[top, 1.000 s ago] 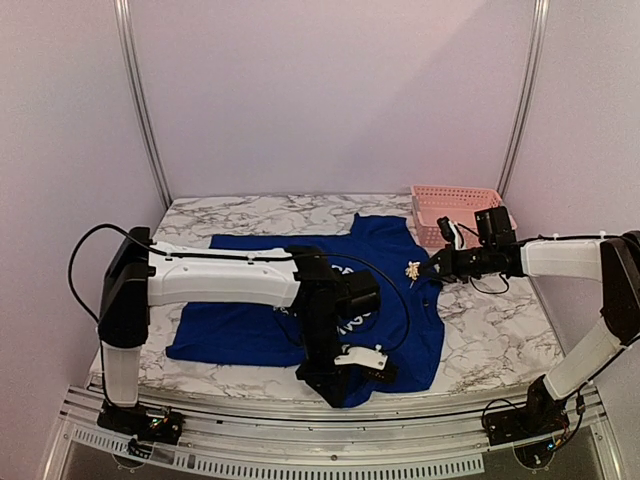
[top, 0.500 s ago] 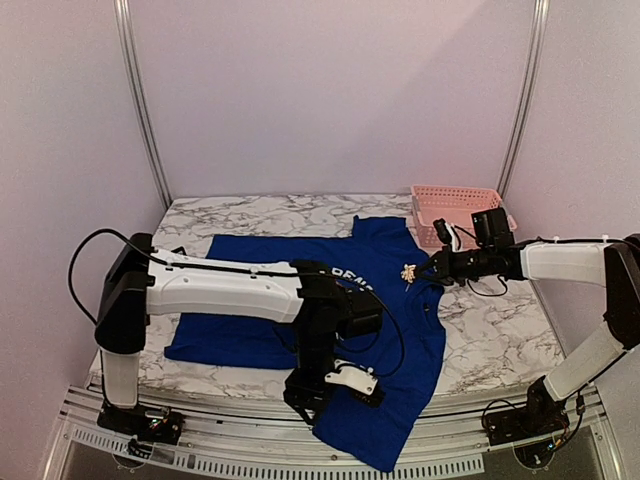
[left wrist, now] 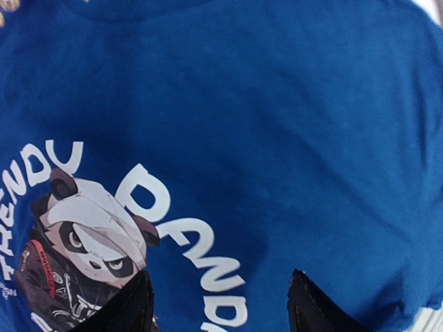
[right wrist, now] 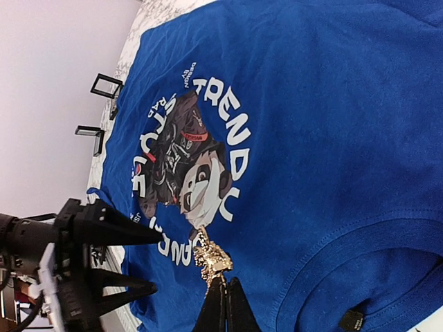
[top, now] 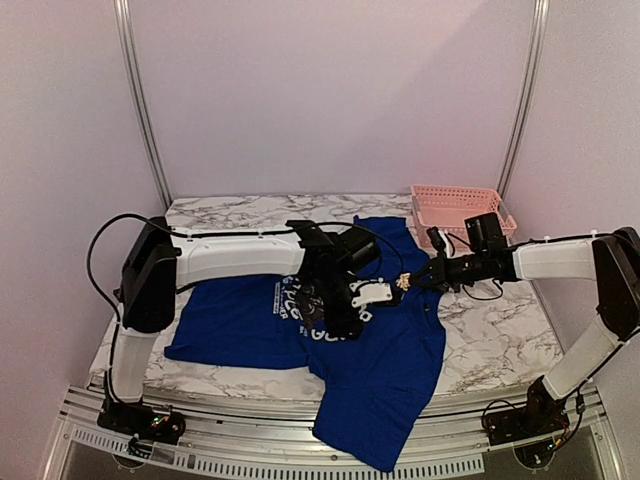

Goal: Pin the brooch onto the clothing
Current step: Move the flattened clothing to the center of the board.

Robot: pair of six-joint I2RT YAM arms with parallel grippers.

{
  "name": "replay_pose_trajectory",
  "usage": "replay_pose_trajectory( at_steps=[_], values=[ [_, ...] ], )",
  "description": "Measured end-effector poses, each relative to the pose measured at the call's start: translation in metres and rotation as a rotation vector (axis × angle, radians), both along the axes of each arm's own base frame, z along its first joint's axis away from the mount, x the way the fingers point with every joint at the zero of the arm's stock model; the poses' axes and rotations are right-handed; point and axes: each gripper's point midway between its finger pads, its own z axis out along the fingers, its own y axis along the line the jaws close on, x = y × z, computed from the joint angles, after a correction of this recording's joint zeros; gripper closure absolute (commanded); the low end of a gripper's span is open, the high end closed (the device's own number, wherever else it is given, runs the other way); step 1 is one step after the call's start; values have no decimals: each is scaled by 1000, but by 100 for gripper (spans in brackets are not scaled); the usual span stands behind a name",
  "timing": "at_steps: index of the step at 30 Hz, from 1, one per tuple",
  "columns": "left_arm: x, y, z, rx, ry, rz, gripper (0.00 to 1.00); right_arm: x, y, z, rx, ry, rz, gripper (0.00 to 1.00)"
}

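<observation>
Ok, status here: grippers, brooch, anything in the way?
Right gripper: jaws shut on gold brooch, by the panda print on the blue T-shirt. Left gripper: jaws open over the print. Nothing blocking; brooch-fabric contact unclear.

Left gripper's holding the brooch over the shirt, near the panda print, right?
No: it's the right gripper that holds the brooch, as the right wrist view shows. It is over the shirt, near the panda print.

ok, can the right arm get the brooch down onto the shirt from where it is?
Probably yes. The right gripper holds the brooch above the shirt near the print; the left gripper hovers open beside it, close but apparently not underneath.
</observation>
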Motion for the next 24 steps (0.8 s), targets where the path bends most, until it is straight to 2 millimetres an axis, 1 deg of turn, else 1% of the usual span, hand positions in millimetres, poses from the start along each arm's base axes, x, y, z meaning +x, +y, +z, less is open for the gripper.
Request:
replay_pose_trajectory(
  at_steps=[2,4,5,8,11,13,15,17,20,21,23,24],
  values=[
    [14,1,-21,22,-15,41,37,1,0,-2,-1,2,0,100],
    [29,4,-36,34,-29,81,37,1,0,-5,-3,7,0,100],
    [35,5,-40,35,-27,100,37,2,1,-8,-5,14,0,100],
    [62,9,-38,17,-73,155,38,2,1,-22,-15,45,1,100],
    [84,11,-37,2,-106,203,39,1,1,-36,-27,84,2,100],
    [97,12,-36,-5,-125,228,39,3,2,-40,-29,95,4,100],
    [105,14,-36,-9,-131,242,38,7,5,-39,-18,93,12,100],
    [105,15,-36,-12,-121,233,36,11,8,-34,0,81,22,100],
    [90,16,-33,-15,-100,172,34,13,12,-27,24,68,33,100],
    [82,16,-31,-11,-94,142,34,14,12,-26,29,66,34,100],
    [63,11,-21,-11,-87,76,38,13,13,-25,32,67,36,100],
    [54,6,-15,-17,-87,48,45,13,13,-25,32,67,36,100]
  ],
)
